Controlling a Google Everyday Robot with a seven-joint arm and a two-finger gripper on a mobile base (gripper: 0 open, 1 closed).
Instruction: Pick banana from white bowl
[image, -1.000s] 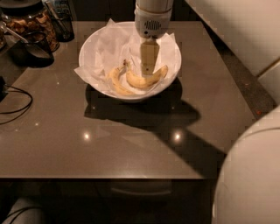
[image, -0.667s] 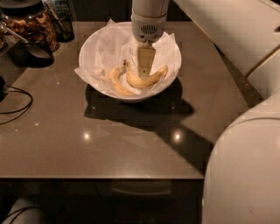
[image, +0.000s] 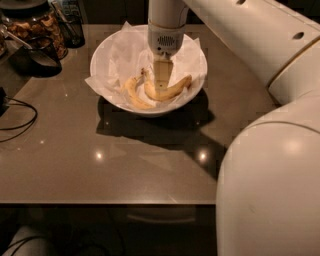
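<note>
The white bowl (image: 107, 55), lined with crumpled white paper, stands on the brown table toward the back. Two bananas lie in it. The larger, plumper banana (image: 175, 90) curves across the bowl's right half, its brownish stem pointing up to the left. A thinner banana (image: 133, 93) lies to its left. My gripper (image: 161, 82) hangs straight down from the white wrist (image: 167, 30) into the bowl, right over the middle of the larger banana, and hides part of it.
Dark glass jars of snacks (image: 37, 25) and a dark cup (image: 70, 22) stand at the back left. A black cable (image: 20, 117) lies at the left edge. My white arm (image: 270, 150) fills the right side. The table's front edge (image: 110, 202) runs across below.
My gripper has shifted slightly left and lower in the bowl, over the larger banana. The bananas and the bowl have not moved.
</note>
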